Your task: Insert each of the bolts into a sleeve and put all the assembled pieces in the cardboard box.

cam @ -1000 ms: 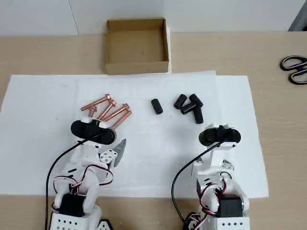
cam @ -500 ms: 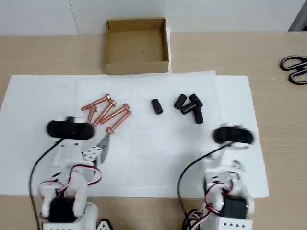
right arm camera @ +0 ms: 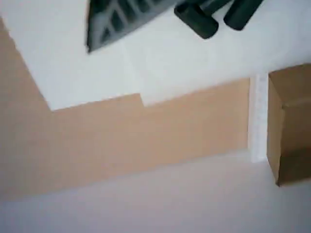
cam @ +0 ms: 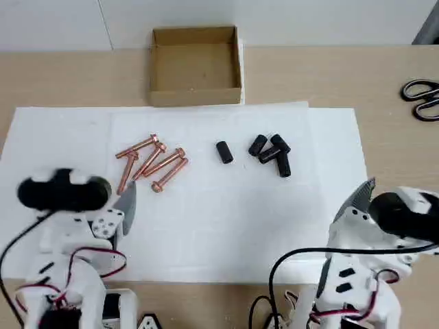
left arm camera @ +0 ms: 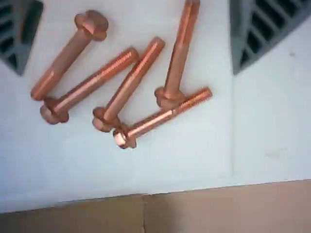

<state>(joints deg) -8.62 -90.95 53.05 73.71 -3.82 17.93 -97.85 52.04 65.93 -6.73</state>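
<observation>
The left hand (cam: 125, 205) is empty, jaws wide, at the tabletop's 7 o'clock corner. Five bolts (cam: 151, 161) lie loose on the white paper (cam: 226, 219) at the hand's 1 o'clock. Their shafts run mostly 1-to-7 o'clock, and the left wrist view has them between the spread jaws. This arm is judged the nearer to them. The cardboard box (cam: 195, 96) sits at 12 o'clock. One lone sleeve (cam: 223, 152) lies centre, with four clustered sleeves (cam: 272, 154) at its 3 o'clock. The right hand (cam: 360, 197) stands at the cluster's 4 o'clock; its opening cannot be told.
</observation>
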